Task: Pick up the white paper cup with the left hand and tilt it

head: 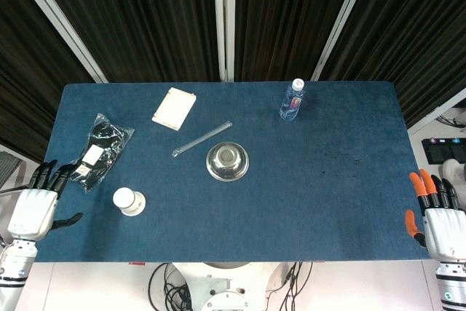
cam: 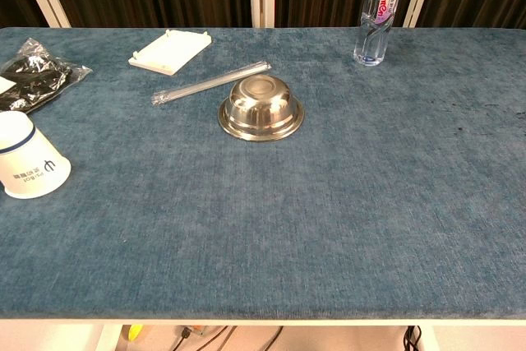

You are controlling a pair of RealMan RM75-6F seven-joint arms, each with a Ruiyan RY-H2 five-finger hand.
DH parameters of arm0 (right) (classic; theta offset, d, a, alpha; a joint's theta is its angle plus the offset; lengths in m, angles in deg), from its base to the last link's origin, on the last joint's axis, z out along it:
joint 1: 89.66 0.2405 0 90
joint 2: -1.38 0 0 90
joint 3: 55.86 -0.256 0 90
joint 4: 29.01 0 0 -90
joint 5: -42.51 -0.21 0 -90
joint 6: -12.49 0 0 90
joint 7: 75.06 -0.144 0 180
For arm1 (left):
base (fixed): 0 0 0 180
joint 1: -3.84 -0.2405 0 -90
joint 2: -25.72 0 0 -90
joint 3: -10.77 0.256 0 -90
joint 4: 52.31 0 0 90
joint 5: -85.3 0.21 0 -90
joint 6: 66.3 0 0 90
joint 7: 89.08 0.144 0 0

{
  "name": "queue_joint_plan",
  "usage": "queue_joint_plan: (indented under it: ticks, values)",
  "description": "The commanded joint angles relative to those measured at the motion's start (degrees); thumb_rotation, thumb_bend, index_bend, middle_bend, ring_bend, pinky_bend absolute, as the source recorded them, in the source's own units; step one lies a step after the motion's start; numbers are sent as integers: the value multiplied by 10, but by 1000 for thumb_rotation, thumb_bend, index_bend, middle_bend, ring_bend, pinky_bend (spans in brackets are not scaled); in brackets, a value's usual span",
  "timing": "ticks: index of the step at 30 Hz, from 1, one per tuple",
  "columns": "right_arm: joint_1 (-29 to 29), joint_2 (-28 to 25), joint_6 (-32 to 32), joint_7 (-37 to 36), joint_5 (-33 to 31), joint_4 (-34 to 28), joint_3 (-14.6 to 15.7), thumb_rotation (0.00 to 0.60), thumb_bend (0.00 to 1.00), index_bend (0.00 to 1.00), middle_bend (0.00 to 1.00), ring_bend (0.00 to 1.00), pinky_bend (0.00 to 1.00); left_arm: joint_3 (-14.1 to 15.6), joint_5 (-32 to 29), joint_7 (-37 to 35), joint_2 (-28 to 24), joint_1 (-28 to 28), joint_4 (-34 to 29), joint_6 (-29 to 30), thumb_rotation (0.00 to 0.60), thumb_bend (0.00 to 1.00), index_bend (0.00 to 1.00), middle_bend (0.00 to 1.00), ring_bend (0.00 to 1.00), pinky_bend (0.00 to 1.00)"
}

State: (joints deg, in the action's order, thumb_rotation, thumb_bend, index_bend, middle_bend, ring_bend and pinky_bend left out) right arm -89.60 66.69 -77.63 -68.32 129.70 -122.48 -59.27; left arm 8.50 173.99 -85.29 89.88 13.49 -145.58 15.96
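Note:
The white paper cup [head: 128, 200] stands upside down on the blue table [head: 313, 180], near its front left corner; the chest view shows the cup [cam: 26, 159] at the far left with a dark band and a small printed mark. My left hand [head: 38, 205] hovers at the table's left edge, left of the cup and apart from it, fingers spread and empty. At the right front edge my right hand [head: 435, 218] also has its fingers apart and holds nothing. Neither hand appears in the chest view.
A black item in a clear bag [head: 98, 151] lies just behind the cup. An upturned steel bowl [head: 227, 162], a clear straw sleeve [head: 202, 138], a white flat box [head: 174, 108] and a water bottle [head: 292, 100] sit further back.

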Motion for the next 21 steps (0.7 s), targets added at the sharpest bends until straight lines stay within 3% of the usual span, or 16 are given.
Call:
queue_joint_plan:
  ticks: [1,8,16,21]
  values:
    - [-2,-2,-3,-3,-1,0,-2,600,477,0,0,0,0,0,3,13,-6,7,-11,-9,600,0,112,121,0,63]
    - [-3,-5,-5,-6,-1,1,-2,600,477,0,0,0,0,5,10,52,-15,31,-51,-49,600,0,112,121,0,85]
    - [-5,5,-11,-23,6,20,-1,600,477,0,0,0,0,11,25,108,17,82,-67,-125,600,0,111,122,5,113]
    - [-6,13,-17,-35,5,32,-4,600,477,0,0,0,0,1,-6,161,33,122,-78,-193,600,0,111,127,5,136]
